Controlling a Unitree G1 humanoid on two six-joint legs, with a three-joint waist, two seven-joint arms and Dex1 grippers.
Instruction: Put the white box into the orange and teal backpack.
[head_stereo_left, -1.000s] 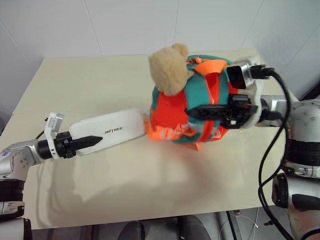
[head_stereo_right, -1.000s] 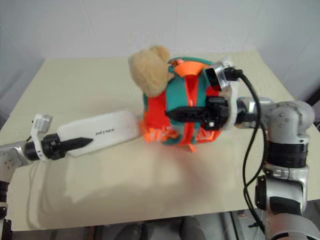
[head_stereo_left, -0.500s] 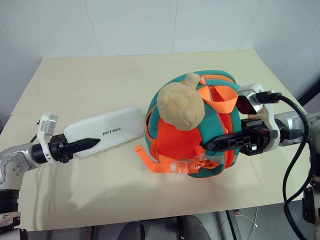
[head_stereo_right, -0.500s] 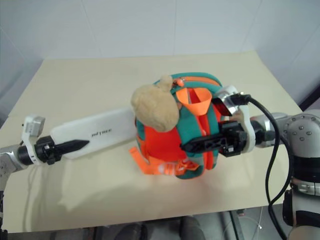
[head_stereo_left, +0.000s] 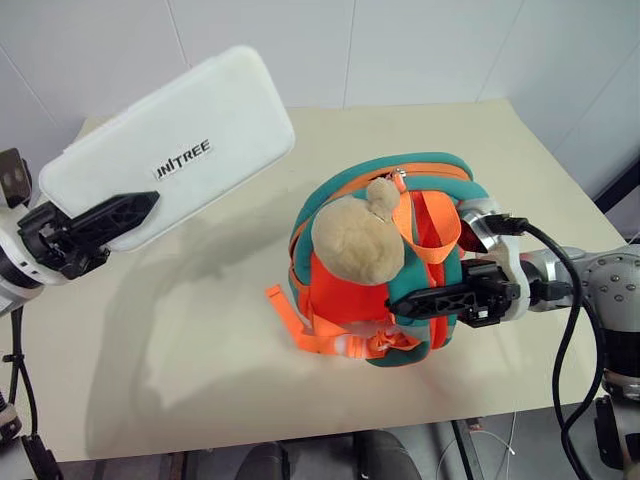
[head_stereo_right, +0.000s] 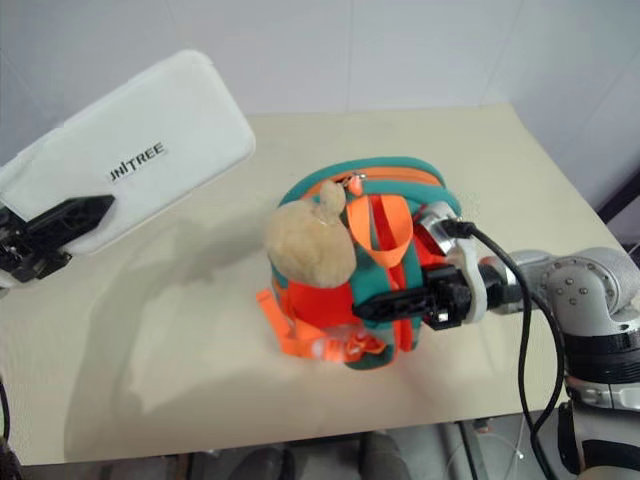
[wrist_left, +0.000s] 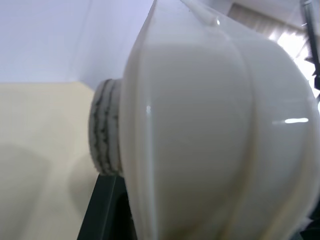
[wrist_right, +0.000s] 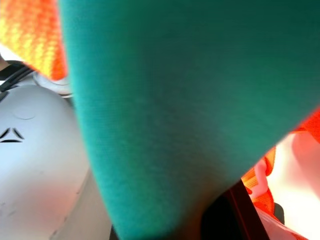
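White box (head_stereo_left: 170, 145) hides left pincer's (head_stereo_left: 118, 212) far finger.

White box (head_stereo_left: 170, 140) aloft, left of backpack (head_stereo_left: 385, 290)

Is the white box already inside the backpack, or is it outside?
Outside. The left gripper holds the white box in the air, apart from the backpack standing on the table.

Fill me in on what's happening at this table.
A two-armed robot is packing a bag. Its left hand grips one end of the white box and holds it up in the air, clear of the table. Its right hand is clamped on the teal side of the orange and teal backpack, which stands upright on the table with a tan plush toy on its front. The box is not in the backpack yet.
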